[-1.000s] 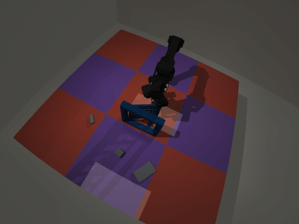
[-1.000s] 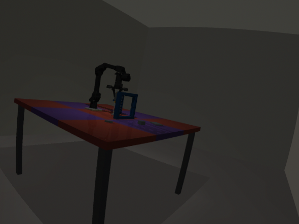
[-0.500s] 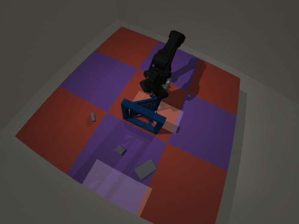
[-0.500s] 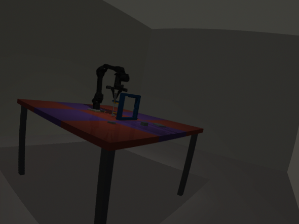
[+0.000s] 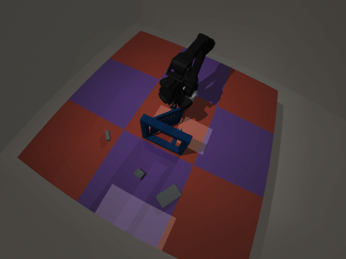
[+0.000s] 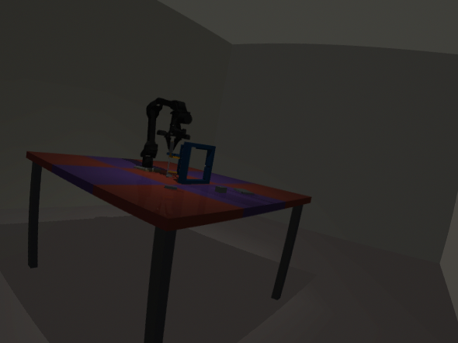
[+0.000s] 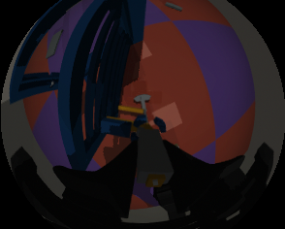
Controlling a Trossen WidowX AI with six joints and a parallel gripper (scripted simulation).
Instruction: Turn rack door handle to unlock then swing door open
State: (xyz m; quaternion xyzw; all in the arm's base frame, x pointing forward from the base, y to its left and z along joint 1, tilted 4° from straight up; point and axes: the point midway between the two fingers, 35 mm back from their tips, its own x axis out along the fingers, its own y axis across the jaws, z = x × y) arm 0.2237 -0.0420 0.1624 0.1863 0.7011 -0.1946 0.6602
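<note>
The blue rack frame (image 5: 167, 128) (image 6: 185, 164) stands upright mid-table. Its blue slatted door (image 5: 168, 118) (image 7: 71, 97) is swung well out towards the arm, clearly ajar; its exact angle is hard to judge, and in the exterior view it is mostly hidden behind the frame's post. My gripper (image 6: 171, 147) (image 7: 148, 144) points down and is shut on the upright handle (image 7: 154, 165), whose grey top sits between the fingers. The handle's thin rod runs down beside the door's free edge, by blue and orange brackets. How far the handle is turned is unclear.
A small grey bar (image 5: 107, 135) (image 6: 171, 187), a grey block (image 5: 139, 173) (image 6: 220, 189) and a flat grey plate (image 5: 169, 196) (image 6: 244, 192) lie on the checkered table (image 5: 234, 173) (image 6: 128, 206), on the frame's far side from the arm.
</note>
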